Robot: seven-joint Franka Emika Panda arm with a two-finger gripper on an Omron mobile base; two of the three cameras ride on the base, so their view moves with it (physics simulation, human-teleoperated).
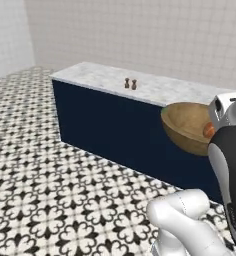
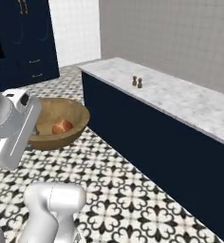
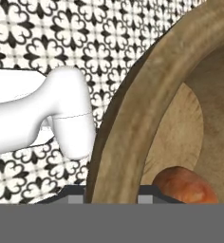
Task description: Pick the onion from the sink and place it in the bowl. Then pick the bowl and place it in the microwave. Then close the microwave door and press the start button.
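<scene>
Floor: black-and-white patterned tile [image 1: 65, 200], navy marble-topped counter [image 2: 180, 102] beyond | Gripper [image 3: 115, 192]: you see it clamped on the rim of the bowl [image 2: 61, 111], carried clear of the floor | Onion [image 2: 61, 126]: inside the bowl, just beside the gripper.

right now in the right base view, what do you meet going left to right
white gripper → small orange-tan onion inside the wide light-brown wooden bowl → two small brown shakers on the marble-topped navy counter
</scene>
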